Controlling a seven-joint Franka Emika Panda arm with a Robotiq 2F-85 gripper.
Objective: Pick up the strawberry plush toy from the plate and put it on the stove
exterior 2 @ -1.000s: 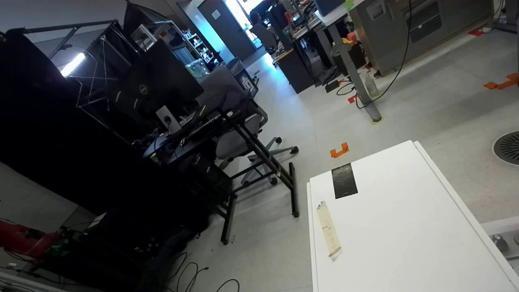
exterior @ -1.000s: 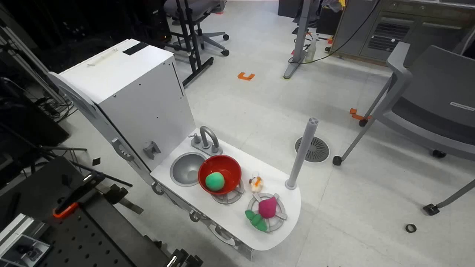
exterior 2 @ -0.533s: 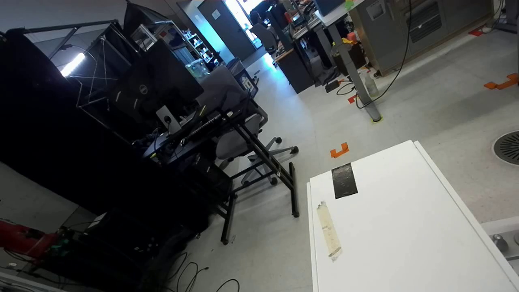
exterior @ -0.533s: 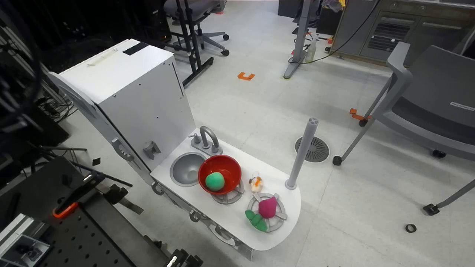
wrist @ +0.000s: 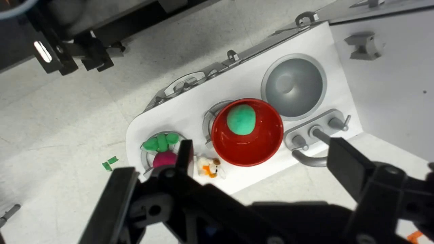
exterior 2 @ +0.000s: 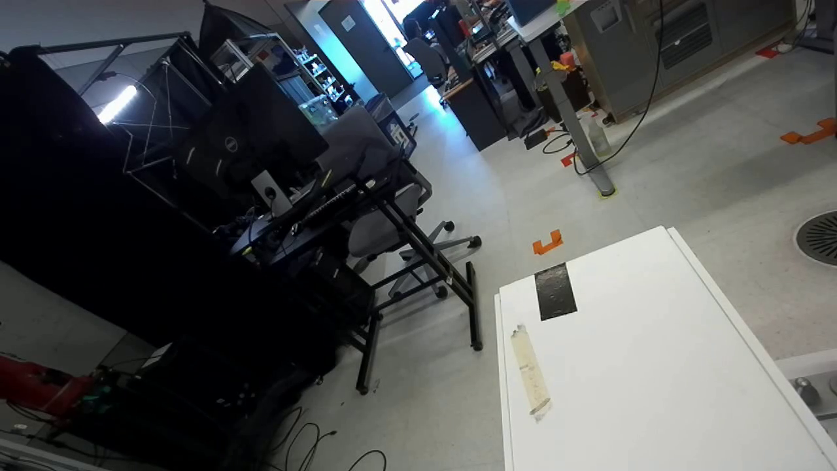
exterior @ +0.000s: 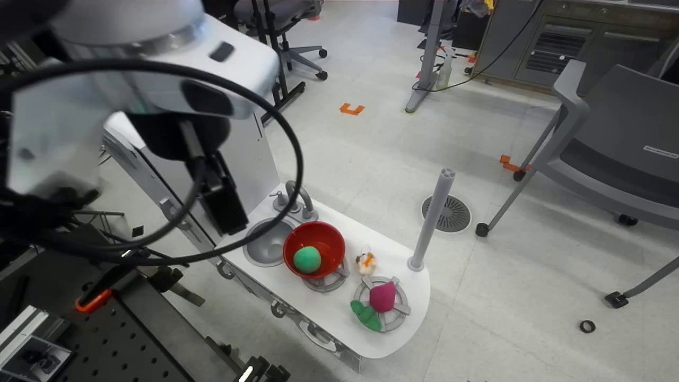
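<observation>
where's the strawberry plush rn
In an exterior view, the strawberry plush lies on the burner at the right end of the counter, beside the small white toy.

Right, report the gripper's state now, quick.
Gripper: open, its jaws set wide apart in the wrist view, holding nothing.

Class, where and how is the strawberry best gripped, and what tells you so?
Likely by its pink body, from above: it is a rounded lump on the burner with nothing on top. The leaves jut sideways as narrower lobes, probably a poorer hold.
</observation>
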